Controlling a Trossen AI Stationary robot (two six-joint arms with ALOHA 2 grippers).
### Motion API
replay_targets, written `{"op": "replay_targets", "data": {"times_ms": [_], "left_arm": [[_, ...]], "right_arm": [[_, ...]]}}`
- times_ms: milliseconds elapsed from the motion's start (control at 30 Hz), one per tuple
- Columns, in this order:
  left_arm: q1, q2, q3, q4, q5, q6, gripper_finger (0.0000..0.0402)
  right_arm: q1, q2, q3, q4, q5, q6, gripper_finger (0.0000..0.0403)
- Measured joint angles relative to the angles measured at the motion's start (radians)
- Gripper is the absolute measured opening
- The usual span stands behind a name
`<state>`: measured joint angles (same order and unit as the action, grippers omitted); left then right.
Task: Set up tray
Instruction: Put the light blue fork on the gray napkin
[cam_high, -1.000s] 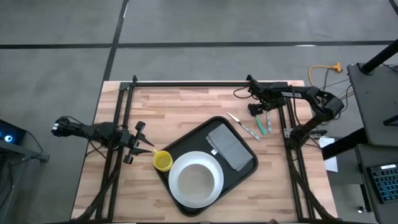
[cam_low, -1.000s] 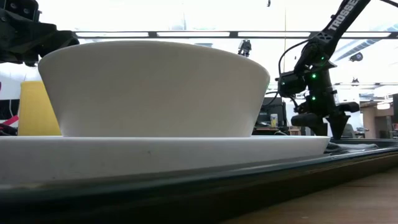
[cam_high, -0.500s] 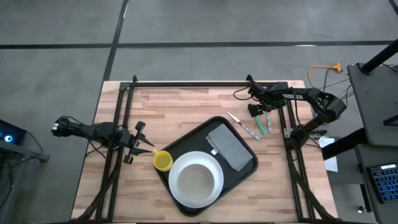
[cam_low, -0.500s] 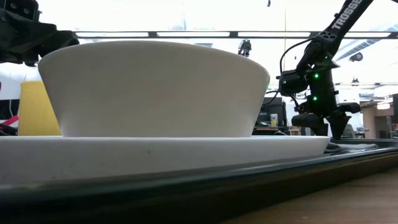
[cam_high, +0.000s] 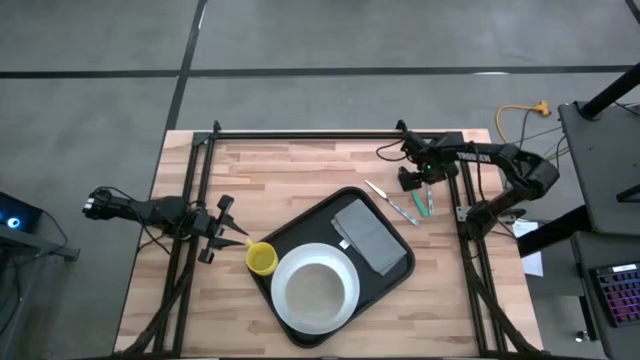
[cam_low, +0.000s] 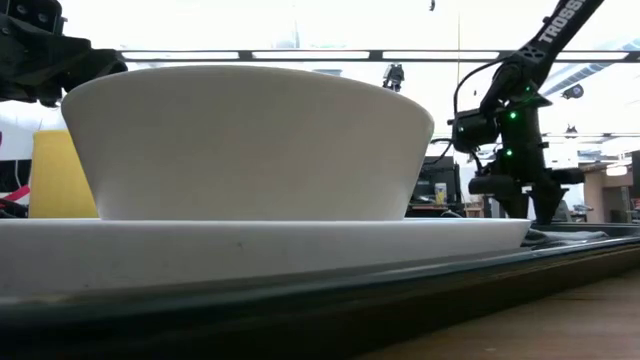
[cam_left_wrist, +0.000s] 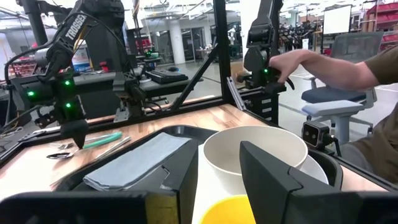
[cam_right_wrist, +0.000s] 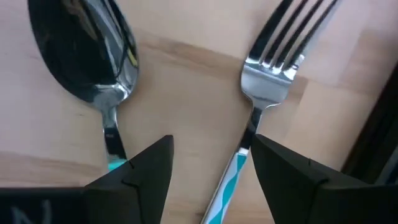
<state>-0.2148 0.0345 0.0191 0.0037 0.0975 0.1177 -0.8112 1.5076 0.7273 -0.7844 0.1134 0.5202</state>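
Gaping right claw (cam_right_wrist: 208, 168) over shiny steel fork (cam_right_wrist: 273, 68), spoon (cam_right_wrist: 93, 53)

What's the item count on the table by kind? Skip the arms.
Tray: 1
Plate: 1
Bowl: 1
Cup: 1
Napkin: 1
Cutlery: 3, namely spoon, fork and one more piece, kind unclear
Total: 8

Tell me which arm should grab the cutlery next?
Right. The right gripper hangs open directly over the spoon and fork; the left gripper sits across the tray, by the yellow cup.
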Motion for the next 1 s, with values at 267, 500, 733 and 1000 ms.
{"op": "replay_targets", "data": {"times_ms": [267, 500, 733, 1000], "left_arm": [[0.0, 0.0, 0.0, 0.0, 0.0, 0.0, 0.0104], [0.0, 0.0, 0.0, 0.0, 0.0, 0.0, 0.0104], [0.0, 0.0, 0.0, 0.0, 0.0, 0.0, 0.0104], [0.0, 0.0, 0.0, 0.0, 0.0, 0.0, 0.0104]], "right_arm": [[0.002, -0.003, -0.023, -0.013, -0.016, 0.03, 0.0207], [0.002, -0.003, -0.024, -0.011, -0.006, 0.002, 0.0199], [0.002, -0.001, -0.024, -0.009, -0.014, -0.003, 0.0165], [0.003, -0.001, -0.026, -0.011, -0.023, -0.018, 0.0071]]}}
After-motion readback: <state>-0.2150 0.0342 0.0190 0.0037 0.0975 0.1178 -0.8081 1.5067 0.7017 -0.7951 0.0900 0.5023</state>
